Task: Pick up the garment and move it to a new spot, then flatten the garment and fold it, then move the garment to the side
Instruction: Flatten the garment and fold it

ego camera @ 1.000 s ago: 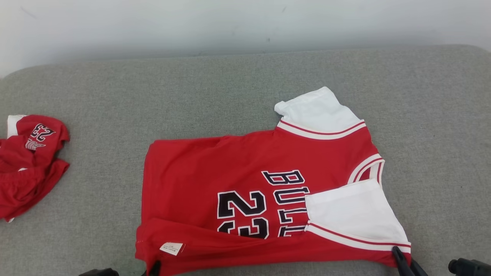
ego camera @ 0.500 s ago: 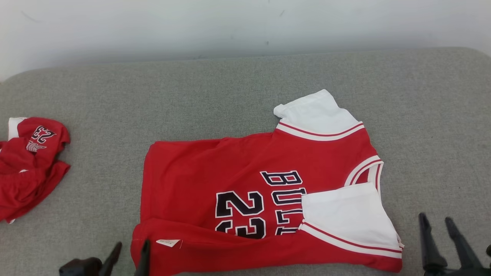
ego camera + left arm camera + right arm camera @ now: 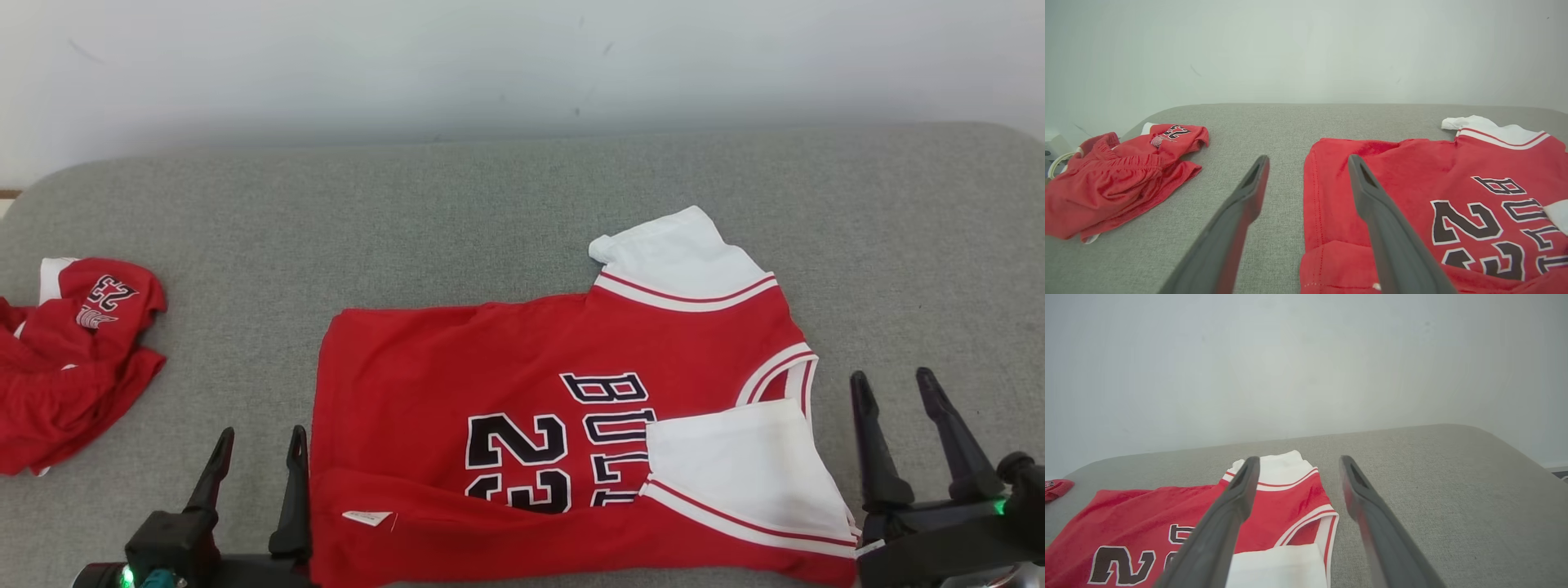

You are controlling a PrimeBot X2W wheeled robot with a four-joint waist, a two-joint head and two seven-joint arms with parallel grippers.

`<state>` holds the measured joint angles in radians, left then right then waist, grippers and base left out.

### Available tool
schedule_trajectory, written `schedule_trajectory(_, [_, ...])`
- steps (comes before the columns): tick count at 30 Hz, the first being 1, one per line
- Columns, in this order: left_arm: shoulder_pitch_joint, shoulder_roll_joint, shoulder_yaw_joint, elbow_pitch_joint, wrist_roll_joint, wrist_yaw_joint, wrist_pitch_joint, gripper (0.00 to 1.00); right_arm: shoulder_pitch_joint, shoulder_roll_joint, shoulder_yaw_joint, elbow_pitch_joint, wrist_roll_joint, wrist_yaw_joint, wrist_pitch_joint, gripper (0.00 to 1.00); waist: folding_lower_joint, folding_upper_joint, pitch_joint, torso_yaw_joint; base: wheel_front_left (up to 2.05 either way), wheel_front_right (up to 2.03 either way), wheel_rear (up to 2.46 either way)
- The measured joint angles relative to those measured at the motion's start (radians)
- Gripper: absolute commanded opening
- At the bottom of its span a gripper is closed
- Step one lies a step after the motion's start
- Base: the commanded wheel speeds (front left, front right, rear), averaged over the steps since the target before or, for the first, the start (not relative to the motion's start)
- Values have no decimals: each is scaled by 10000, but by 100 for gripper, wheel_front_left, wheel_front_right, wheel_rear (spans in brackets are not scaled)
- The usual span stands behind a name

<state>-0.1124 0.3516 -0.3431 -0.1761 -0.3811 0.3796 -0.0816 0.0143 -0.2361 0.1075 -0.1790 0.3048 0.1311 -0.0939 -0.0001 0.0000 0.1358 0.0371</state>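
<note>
Garment (image 3: 522, 367) folding looks to be the step in hand, and it is part way done. Left end effector (image 3: 260, 439) and right end effector (image 3: 891, 380) both stand with fingers spread and hold nothing, low at the near edge of the desk (image 3: 522, 188). The left one sits at the hem end, its inner finger just beside the red edge. The right one sits off the neck end, over bare desk just beside the striped neckline. Between them the garment lies flat, its near long edge turned up over the lower numerals as a folded strip (image 3: 490, 539), with the near white sleeve (image 3: 735, 457) laid in on the chest. The far white sleeve (image 3: 678, 253) juts out unfolded. The next move therefore likely calls for both end effectors to reach across, pinch the far edge at hem and shoulder, and bring it evenly toward the near side. A second red garment (image 3: 73, 367) lies crumpled well apart to the left.
</note>
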Motion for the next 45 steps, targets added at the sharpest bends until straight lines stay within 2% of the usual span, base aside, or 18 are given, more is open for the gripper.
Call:
schedule_trajectory(11, [412, -121, -148, -188, 109, 360, -165, 100, 175, -23, 587, -286, -134, 0, 150, 100, 0, 0, -322, 121, 0, 0, 0])
schedule_trajectory(21, [318, -111, -282, -111, 77, 255, -56, 100, 186, -42, 704, -267, -56, 0, 232, 100, 0, 0, -344, 138, 0, 0, 0])
schedule_trajectory(26, [-657, -77, -374, 88, -161, -328, 303, 100, 176, -40, 681, -316, -44, 0, 234, 100, 0, 0, -145, 147, 0, 0, 0])
schedule_trajectory(30, [-1929, 56, -286, 573, -631, -980, 876, 100, 73, -56, 715, -347, 8, 0, 230, 100, 1, 0, 117, 105, 0, 0, 0])
schedule_trajectory(37, [-4007, 245, -150, 2522, -1524, -2207, 1931, 100, -395, -98, 1011, -242, 128, 0, -10, 100, 2, 0, 719, -190, 0, 0, 0])
schedule_trajectory(45, [-5349, 215, -84, 4963, -2514, -3170, 2924, 100, -912, -98, 1197, 75, 293, 0, -408, 100, 3, 1, 1520, -642, 0, 0, 0])
